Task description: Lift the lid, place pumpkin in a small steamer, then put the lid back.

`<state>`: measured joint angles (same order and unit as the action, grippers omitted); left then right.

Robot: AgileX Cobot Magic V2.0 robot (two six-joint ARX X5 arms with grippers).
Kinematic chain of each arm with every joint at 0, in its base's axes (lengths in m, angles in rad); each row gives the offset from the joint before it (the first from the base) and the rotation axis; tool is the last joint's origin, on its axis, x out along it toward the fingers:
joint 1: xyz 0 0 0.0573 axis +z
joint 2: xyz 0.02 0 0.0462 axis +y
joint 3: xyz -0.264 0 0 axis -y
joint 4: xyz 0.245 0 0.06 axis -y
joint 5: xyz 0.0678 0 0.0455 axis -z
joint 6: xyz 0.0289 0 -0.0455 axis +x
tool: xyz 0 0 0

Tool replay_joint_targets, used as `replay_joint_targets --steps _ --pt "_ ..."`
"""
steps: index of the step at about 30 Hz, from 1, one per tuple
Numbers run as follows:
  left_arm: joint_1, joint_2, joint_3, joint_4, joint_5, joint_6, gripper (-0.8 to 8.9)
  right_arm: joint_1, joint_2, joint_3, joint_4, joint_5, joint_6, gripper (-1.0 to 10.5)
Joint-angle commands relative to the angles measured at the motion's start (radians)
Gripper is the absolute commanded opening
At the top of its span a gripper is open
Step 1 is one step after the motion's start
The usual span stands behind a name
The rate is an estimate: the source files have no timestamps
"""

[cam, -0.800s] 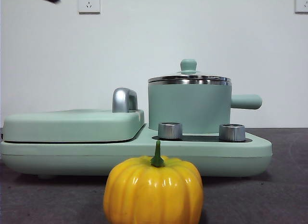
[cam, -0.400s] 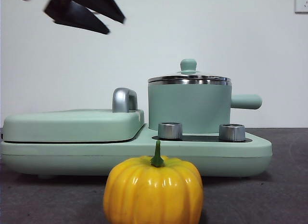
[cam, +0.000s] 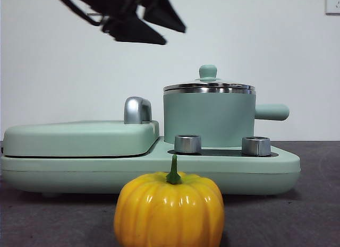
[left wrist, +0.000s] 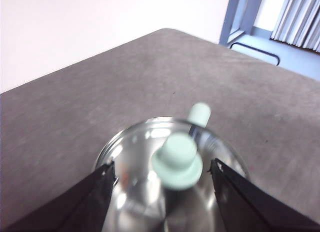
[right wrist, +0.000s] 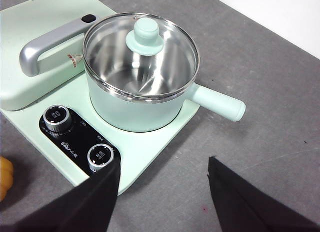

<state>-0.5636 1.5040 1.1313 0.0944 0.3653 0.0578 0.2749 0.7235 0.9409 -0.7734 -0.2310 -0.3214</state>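
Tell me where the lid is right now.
The lid sits closed on the small steamer, right of the flat cover's chrome handle; the left gripper hangs above its knob, jaws open.

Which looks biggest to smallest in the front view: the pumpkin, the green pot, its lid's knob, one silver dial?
1. The pumpkin, but it stands nearest the camera, so this may mislead.
2. The small steamer, about as large; really unsure against the pumpkin.
3. The silver dial.
4. The lid knob, close to the dial.
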Motion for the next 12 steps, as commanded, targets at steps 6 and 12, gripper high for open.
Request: replay_joint_targets --steps 6,12 --pt "-0.066 0.177 0.2 0.0 0.0 -0.018 3.12 0.004 0.007 0.019 0.01 0.004 0.008 2.8" --pt "-0.089 0.243 0.238 0.001 -0.001 -0.004 3.12 0.004 0.007 0.019 0.011 0.004 0.008 2.8"
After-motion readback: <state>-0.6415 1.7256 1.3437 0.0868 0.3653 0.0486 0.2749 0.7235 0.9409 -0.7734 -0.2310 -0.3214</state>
